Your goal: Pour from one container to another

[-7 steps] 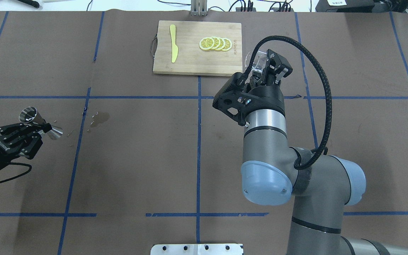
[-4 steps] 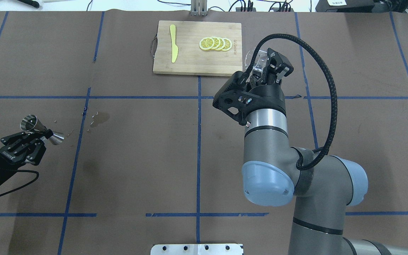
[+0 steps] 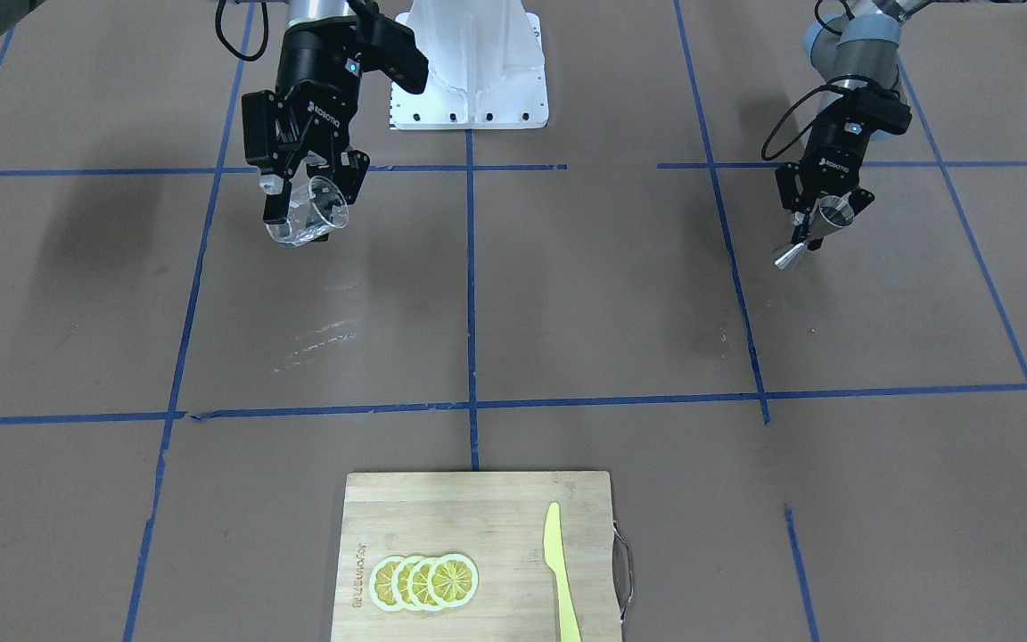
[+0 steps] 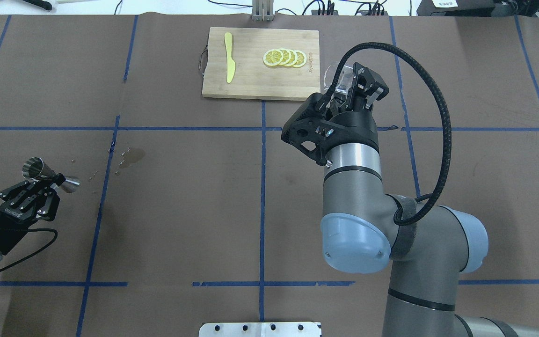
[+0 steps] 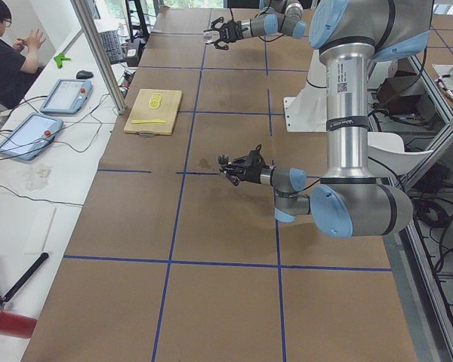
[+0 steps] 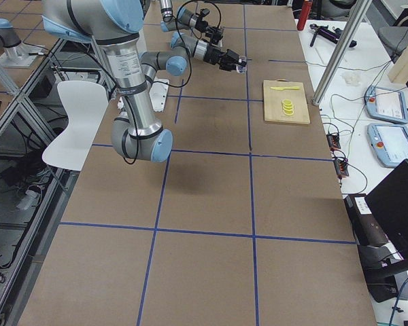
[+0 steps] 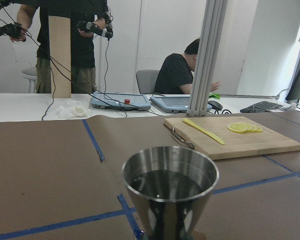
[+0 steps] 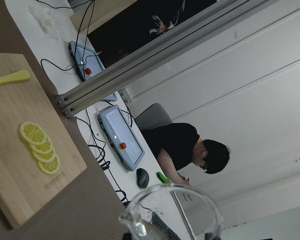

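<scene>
Cup: the clear, thick-based cup (image 3: 304, 227) is being clasped by the right gripper (image 3: 308, 201). It is being held raised off the cutting board (image 4: 260, 79) on the robot's right, with its mouth tipped toward the robot's left.
Jigger: the silvery hourglass jigger (image 3: 790, 254) is being pinched at its waist by the left gripper (image 3: 821, 223). It is being held well apart from the board, with its long axis slanted.
Room: bare brown table (image 4: 180, 210) is lying between both.

Bare table (image 4: 180, 210) stretches across the middle; the cutting board (image 4: 251, 79) occupies its far edge.
</scene>
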{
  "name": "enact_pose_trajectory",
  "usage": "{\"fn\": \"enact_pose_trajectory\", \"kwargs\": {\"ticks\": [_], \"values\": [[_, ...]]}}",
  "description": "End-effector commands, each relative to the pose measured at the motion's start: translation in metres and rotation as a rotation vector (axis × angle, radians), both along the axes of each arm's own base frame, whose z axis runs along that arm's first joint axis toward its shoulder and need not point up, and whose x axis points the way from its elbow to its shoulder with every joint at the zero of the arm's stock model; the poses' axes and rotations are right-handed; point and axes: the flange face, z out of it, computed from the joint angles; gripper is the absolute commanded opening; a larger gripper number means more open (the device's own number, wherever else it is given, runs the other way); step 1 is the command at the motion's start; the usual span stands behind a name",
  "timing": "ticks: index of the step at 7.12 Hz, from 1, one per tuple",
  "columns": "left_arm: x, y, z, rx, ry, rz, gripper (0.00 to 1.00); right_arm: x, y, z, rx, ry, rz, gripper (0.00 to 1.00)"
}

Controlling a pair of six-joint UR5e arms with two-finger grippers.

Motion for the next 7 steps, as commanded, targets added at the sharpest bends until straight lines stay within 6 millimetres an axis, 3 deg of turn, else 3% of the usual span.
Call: {"fn": "enact_pose_trajectory", "kwargs": {"ticks": [1, 7], "values": [[0.014, -0.001, 0.008, 0.012, -0.051, -0.003, 0.00, 0.000, 0.000, 0.001, -0.001, 0.002, 0.000, 0.00], [0.031, 0.003, -0.003, 0.062, -0.089, 0.087, 0.00, 0.000, 0.000, 0.002, 0.000, 0.004, 0.001, 0.00]]}}
